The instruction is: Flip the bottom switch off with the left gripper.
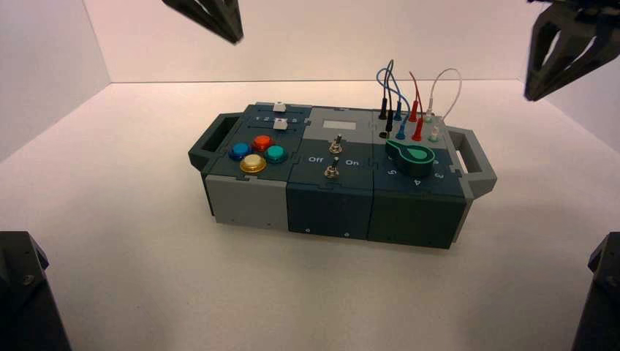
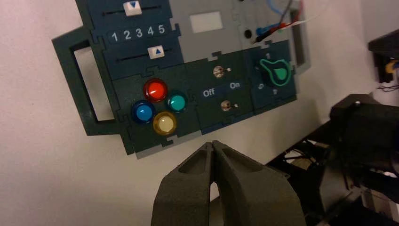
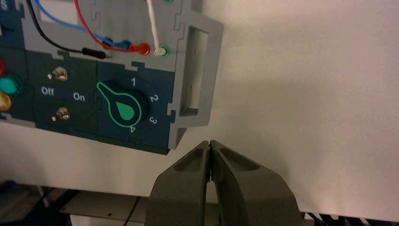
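Bottom switch (image 1: pixel 332 172) below twin; left end effector (image 2: pixel 212 142) clenched, box's (image 1: pixel 329 208) 11 o'clock, likely for nudging lever; right end effector (image 3: pixel 210 142) clenched, 2 o'clock, idle.

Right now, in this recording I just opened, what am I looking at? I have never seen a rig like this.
You see a robot with two arms, each ending in a black claw. One picture looks down from above and behind; the other two come from cameras on its left and right wrists.

On the pale table stands a box. It bears four round coloured buttons, two white sliders, two small metal switches, a green-rimmed knob and coloured wires.

The left claw hangs above the table, away from the box, fingers together. The right claw hangs off to the right, also with its fingers together. Neither holds anything.
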Controlling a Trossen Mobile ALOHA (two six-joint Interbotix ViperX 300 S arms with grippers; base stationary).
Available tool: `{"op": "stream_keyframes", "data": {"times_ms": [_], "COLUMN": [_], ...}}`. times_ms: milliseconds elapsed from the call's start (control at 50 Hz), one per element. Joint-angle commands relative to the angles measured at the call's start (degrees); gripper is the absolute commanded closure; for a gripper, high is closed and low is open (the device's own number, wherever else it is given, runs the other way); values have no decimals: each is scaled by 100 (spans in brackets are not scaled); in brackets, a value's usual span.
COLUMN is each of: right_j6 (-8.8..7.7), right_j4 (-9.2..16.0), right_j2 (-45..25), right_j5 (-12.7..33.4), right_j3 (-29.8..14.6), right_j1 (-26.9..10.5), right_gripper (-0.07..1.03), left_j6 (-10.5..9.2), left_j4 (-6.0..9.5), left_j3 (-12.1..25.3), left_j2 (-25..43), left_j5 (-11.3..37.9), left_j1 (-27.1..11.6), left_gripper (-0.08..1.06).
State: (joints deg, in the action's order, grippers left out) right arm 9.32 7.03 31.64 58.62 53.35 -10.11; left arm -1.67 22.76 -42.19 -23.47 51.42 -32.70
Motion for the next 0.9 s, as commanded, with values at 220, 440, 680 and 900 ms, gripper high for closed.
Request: {"op": "stream_keyframes", "data": {"times_ms": [220,440,680,900], "right_j6": [237,439,439,422], "right_j4": [26,18,26,35], "right_j2": [-334,-554,-976,-1354], "right_j5": [-519,-870,-1239,-1468], "right_j3": [185,299,299,272], "right_j1": [-378,-536,-545,-545], "right_gripper": [98,98,98,98], "left_j6": [-316,-527,-580,-580], "left_j4": [-26,-26,-18,18], "left_j3": [35,53,132,149], "left_j2": [299,633,967,1063], "left_j5": [-176,-431,-501,-536], "left_j1": [-299,-536,-703,-782], "left_gripper": [101,101,101,101]}}
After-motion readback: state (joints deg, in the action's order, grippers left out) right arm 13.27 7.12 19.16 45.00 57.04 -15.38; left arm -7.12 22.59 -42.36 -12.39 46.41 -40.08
